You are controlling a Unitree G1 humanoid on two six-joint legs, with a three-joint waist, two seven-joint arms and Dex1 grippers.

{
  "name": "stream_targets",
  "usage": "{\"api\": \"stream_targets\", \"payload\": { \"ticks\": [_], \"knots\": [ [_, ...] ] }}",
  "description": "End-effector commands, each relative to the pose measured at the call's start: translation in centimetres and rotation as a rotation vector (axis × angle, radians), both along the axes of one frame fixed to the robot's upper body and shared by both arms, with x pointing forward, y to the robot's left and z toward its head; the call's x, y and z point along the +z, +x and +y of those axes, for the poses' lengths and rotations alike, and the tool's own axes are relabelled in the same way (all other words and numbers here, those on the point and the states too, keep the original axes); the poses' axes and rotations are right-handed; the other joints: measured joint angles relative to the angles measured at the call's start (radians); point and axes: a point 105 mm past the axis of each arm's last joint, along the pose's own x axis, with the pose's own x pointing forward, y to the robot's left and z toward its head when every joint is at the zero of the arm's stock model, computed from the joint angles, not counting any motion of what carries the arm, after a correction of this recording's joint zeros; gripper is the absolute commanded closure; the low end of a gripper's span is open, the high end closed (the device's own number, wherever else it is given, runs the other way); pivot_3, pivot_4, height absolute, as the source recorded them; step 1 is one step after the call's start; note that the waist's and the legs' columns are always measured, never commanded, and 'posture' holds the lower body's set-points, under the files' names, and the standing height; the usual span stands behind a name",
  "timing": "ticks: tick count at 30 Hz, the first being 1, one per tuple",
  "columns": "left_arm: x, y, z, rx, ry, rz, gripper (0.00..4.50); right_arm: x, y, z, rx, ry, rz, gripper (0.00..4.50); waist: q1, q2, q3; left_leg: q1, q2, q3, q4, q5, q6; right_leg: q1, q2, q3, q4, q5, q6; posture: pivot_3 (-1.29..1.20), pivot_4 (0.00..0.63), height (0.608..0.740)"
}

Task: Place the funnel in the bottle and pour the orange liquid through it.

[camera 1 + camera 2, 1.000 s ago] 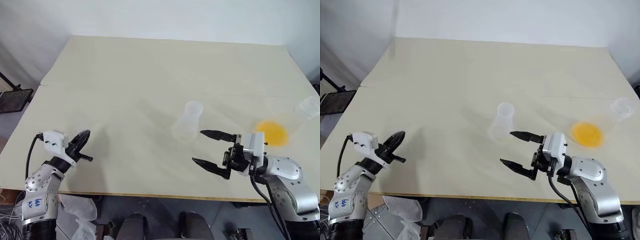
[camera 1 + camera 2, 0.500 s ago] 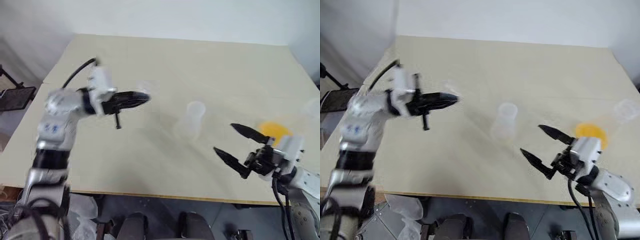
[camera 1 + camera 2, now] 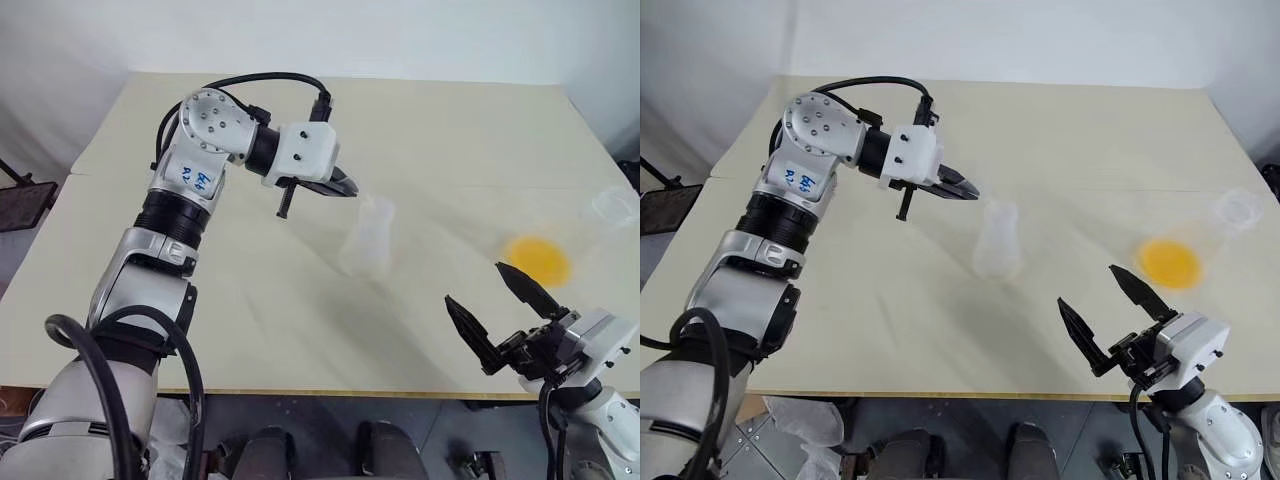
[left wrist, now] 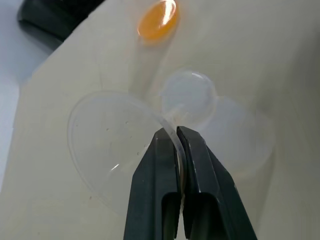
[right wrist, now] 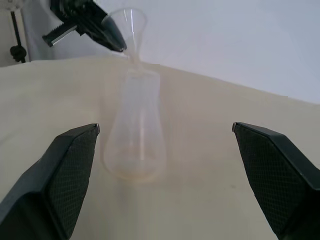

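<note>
Now left gripper clenched on funnel, pinching rim edge; flared bowl beside fingers, spout past fingertips, just over bottle mouth. Right gripper fingers spread wide, grasping nothing, well apart from bottle. Orange liquid in flask, beyond right fingertips. To do well: centre spout over neck, level rim, lower slowly; thin pinch may slip, bottle unsupported, may tip.
</note>
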Motion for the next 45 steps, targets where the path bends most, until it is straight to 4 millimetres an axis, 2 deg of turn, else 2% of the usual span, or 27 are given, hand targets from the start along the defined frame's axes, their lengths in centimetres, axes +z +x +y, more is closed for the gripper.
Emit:
{"api": "stream_targets", "payload": {
  "ticks": [1,6,9,12,15,21,24,27,30,35,39,43,45],
  "knots": [
    [1.1,-0.6,-1.3,-0.065,0.036,-0.044,4.46,1.3,-0.6,0.3,-0.021,0.024,-0.074,0.0,0.007,0.0,0.0,0.0,0.0,0.0,0.0,0.0,0.0,0.0,0.0,0.0,0.0,0.0,0.0,0.0,0.15,0.74],
    [0.6,-0.7,-1.9,-0.097,0.116,-0.024,4.46,1.7,-0.3,-0.2,-0.034,0.029,-0.087,0.0,0.015,0.0,0.0,-0.001,0.0,0.0,0.001,0.0,0.0,0.0,0.0,0.0,0.0,0.0,0.0,0.0,0.15,0.74],
    [0.5,-0.7,-2.1,-0.099,0.131,0.007,3.86,1.8,-0.1,-0.6,-0.041,0.027,-0.093,0.0,0.016,0.0,0.0,0.0,0.0,0.0,0.0,0.0,0.0,0.0,0.0,0.0,0.0,0.0,0.0,0.0,0.15,0.74],
    [0.5,-0.7,-2.4,-0.098,0.126,0.028,2.93,2.0,0.0,-0.7,-0.043,0.032,-0.096,0.0,0.017,0.0,0.0,0.0,0.0,0.0,0.0,0.0,0.0,0.0,0.0,0.0,0.0,0.0,0.0,0.0,0.15,0.74],
    [1.1,-0.7,-3.1,-0.102,0.033,0.085,1.99,2.1,0.1,-0.7,-0.048,0.034,-0.11,0.0,0.018,0.0,0.0,-0.001,0.0,0.0,0.0,0.0,0.0,0.0,0.0,0.0,0.0,0.0,0.0,0.0,0.15,0.74],
    [1.3,-0.7,-2.6,-0.102,-0.071,0.218,0.13,2.2,0.3,-0.7,-0.048,0.033,-0.113,0.0,0.017,0.0,0.0,-0.001,0.0,0.0,0.0,0.0,0.0,0.0,0.0,0.0,0.0,0.0,0.0,0.0,0.15,0.74],
    [1.8,-1.0,-1.9,-0.123,-0.168,0.307,0.06,2.4,0.4,-1.1,-0.066,0.03,-0.12,0.0,0.017,0.0,0.0,-0.001,0.0,0.0,0.0,0.0,0.0,0.0,0.0,0.0,0.0,0.0,0.0,0.0,0.15,0.74],
    [2.0,-0.6,-0.4,-0.099,-0.29,0.39,0.06,2.7,0.6,-2.3,-0.13,0.037,-0.136,0.0,0.016,0.0,0.0,0.0,0.0,0.0,0.0,0.0,0.0,0.0,0.0,0.0,0.0,0.0,0.0,0.0,0.15,0.74],
    [1.1,0.3,2.1,-0.034,-0.412,0.447,0.06,3.1,0.3,-4.1,-0.216,0.059,-0.146,0.0,0.01,0.0,0.0,0.0,0.0,-0.001,0.0,0.0,0.0,0.0,0.0,0.0,0.001,0.0,0.0,0.0,0.15,0.74],
    [-1.9,1.0,7.5,0.106,-0.594,0.478,0.06,2.5,-1.0,-8.3,-0.42,0.055,-0.12,0.0,-0.006,0.0,0.0,0.001,0.001,-0.002,0.0,0.0,0.0,0.0,0.0,0.0,0.002,0.0,0.0,0.0,0.15,0.74],
    [-4.0,-0.4,9.9,0.163,-0.586,0.476,0.06,1.2,-1.5,-10.3,-0.51,0.071,-0.007,0.0,-0.006,0.0,0.0,0.0,0.0,-0.003,0.001,0.0,0.0,0.0,0.0,0.0,0.002,0.0,0.0,0.0,0.15,0.74],
    [-5.1,-2.2,11.0,0.215,-0.641,0.519,0.06,0.0,-2.1,-13.1,-0.643,0.124,0.089,0.0,-0.006,0.0,0.0,0.0,0.0,-0.006,0.002,0.0,0.0,0.001,0.0,0.001,0.003,0.0,0.0,0.0,0.15,0.74],
    [-6.1,-3.5,11.3,0.24,-0.655,0.551,0.06,-0.4,-2.0,-13.7,-0.647,0.129,0.124,0.0,-0.006,0.001,0.0,0.001,0.0,-0.011,0.001,0.0,0.0,0.001,-0.001,0.003,0.002,0.0,0.0,0.0,0.15,0.74]
  ]
}}
